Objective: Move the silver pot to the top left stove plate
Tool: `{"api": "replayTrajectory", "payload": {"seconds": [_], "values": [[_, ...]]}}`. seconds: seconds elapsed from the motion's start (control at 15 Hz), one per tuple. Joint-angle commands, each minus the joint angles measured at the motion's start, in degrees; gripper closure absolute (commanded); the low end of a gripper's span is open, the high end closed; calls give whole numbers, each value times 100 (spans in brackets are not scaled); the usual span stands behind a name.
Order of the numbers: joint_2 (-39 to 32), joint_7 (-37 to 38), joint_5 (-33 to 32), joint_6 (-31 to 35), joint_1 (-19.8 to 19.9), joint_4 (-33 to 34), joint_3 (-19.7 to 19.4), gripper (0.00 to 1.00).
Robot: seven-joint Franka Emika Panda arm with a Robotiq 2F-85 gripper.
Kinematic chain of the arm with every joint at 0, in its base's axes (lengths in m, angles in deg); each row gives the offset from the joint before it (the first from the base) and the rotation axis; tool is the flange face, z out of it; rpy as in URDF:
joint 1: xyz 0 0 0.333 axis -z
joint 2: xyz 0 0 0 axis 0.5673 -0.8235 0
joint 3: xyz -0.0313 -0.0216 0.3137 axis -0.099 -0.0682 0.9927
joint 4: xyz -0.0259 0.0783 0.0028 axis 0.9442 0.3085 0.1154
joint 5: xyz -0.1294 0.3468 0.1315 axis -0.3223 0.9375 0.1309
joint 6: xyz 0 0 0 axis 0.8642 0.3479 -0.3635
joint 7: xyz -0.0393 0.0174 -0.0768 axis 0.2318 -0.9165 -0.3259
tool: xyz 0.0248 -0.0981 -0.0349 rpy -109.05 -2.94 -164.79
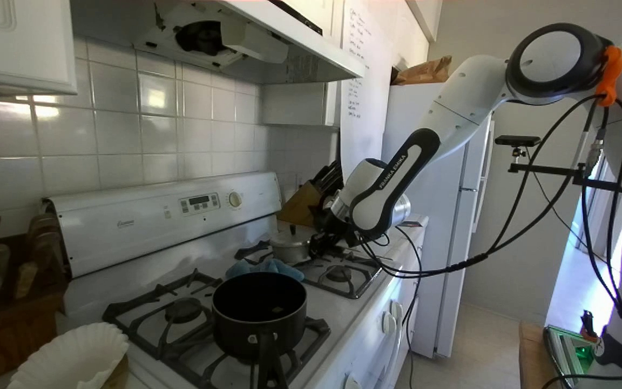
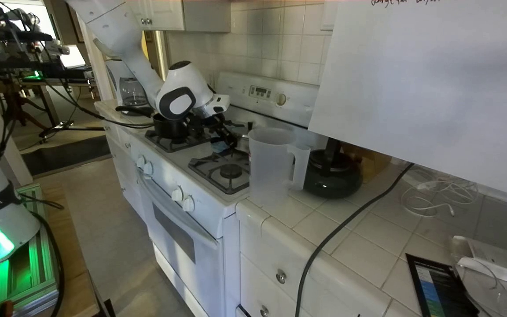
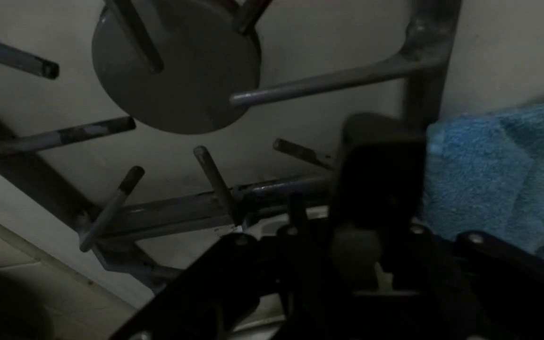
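In an exterior view my gripper [image 1: 317,246] is at the front side of the silver pot [image 1: 288,253]; touching or just beside, can't tell. Pot's upright, lid [image 1: 283,237] on, at the back right of the stove [image 1: 323,296]. Goal, I reckon, is the top left stove plate [image 1: 183,310], behind the black pot [image 1: 246,327]; towel [image 1: 265,266] lies between silver pot and plate.

In an exterior view the jug [image 2: 271,163] hides much of the silver pot; knob [image 2: 250,126] and a strip of side show, gripper next to it.

Wrist view is murky: jaws look mid-width, a dark block [image 3: 380,174] between them, pot's handle I'd guess. Can't tell if they actually hold it.

Step in hand looks like securing that handle. For a clean job I'd test the grip with a slight lift, then go straight up past the grate bars [image 3: 321,84] before any sideways travel, keep the pot level so the lid doesn't slide, cross above the towel, pass behind the black pot, and lower it centred over the plate.
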Motion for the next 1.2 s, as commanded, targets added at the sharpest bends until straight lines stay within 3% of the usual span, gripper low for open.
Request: {"api": "replayTrajectory", "payload": {"seconds": [0.0,0.8,1.13], "values": [[-124,40,146,568,-23,-6,-32,89],[-639,317,679,1446,199,369,-94,89],[-870,240,812,1973,76,485,-197,89]]}}
